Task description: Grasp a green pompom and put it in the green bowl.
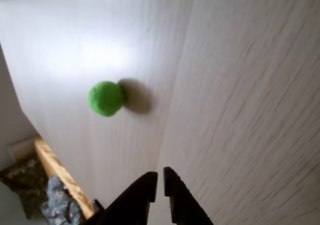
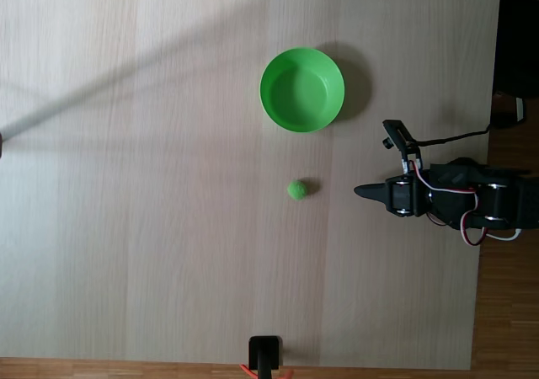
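Pompom [image 2: 296,189] sits alone on the pale wood surface [image 2: 152,185], below the bowl [image 2: 302,89] in the fixed view and apart from it; the bowl is upright with nothing visible inside. Gripper [image 2: 360,191] is at the right side of the fixed view, tip pointing left toward the pompom with a clear gap between them. In the wrist view the gripper [image 1: 160,177] comes in from the bottom edge, its black fingers [image 1: 145,185] almost together with just a thin slit, holding nothing. Pompom [image 1: 105,98] lies ahead and left of the tips, shadow to its right. Surface edge and patterned fabric [image 1: 57,205] show bottom left.
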